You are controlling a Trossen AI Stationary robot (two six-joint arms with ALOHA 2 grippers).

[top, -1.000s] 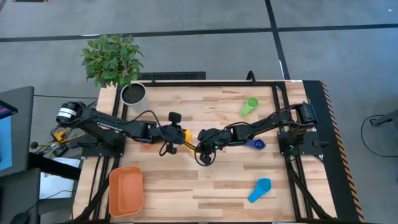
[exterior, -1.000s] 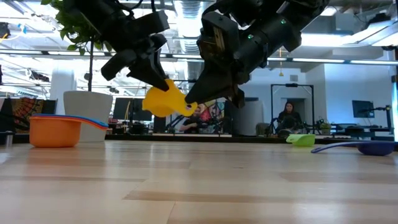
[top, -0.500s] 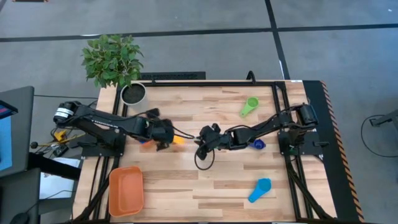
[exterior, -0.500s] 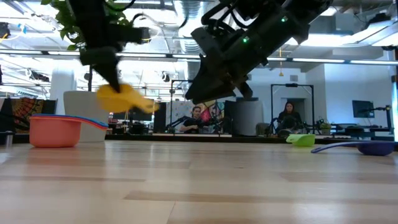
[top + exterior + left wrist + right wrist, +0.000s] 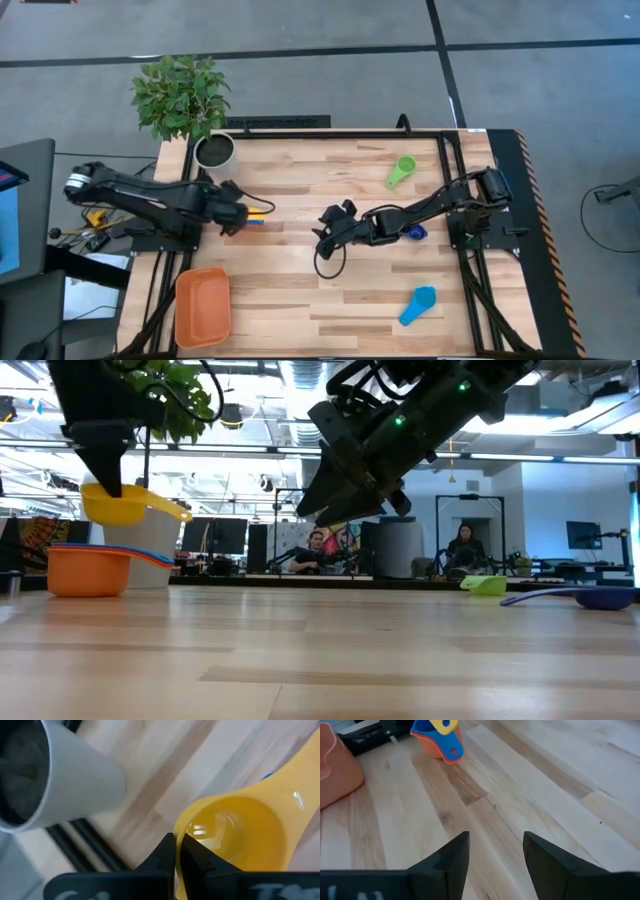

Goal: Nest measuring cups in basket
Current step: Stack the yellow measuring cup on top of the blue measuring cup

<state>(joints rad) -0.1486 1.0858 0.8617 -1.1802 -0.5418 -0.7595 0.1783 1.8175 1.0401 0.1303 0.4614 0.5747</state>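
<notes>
- The wooden table (image 5: 330,290) carries everything; a black frame runs round its edges.
- The left arm reaches in from the left edge, and its left gripper (image 5: 240,213) hangs over the left part of the table, near the white plant pot (image 5: 213,150).
- The right arm stretches from the right edge toward the middle; the right gripper (image 5: 327,226) is above the table's centre with its fingers (image 5: 447,857) spread apart and nothing between them.
- The basket (image 5: 203,305), a shallow orange tray, sits at the near left corner of the table, well apart from both grippers.
- The plant pot stands at the far left corner with a leafy green plant (image 5: 180,95) in it.
- The yellow cup (image 5: 118,504) is pinched by its rim between the left gripper's closed fingers (image 5: 172,855), lifted off the table just above a small stack of cups (image 5: 95,568).
- That stack, an orange cup with blue and red showing at its rim, rests on the table beside the plant pot, outside the basket.
- The light blue cup (image 5: 418,304) lies near the right, toward the near edge.
- The green cup (image 5: 401,169) lies toward the far right.
- A dark blue cup (image 5: 411,231) lies just beside the right arm.
</notes>
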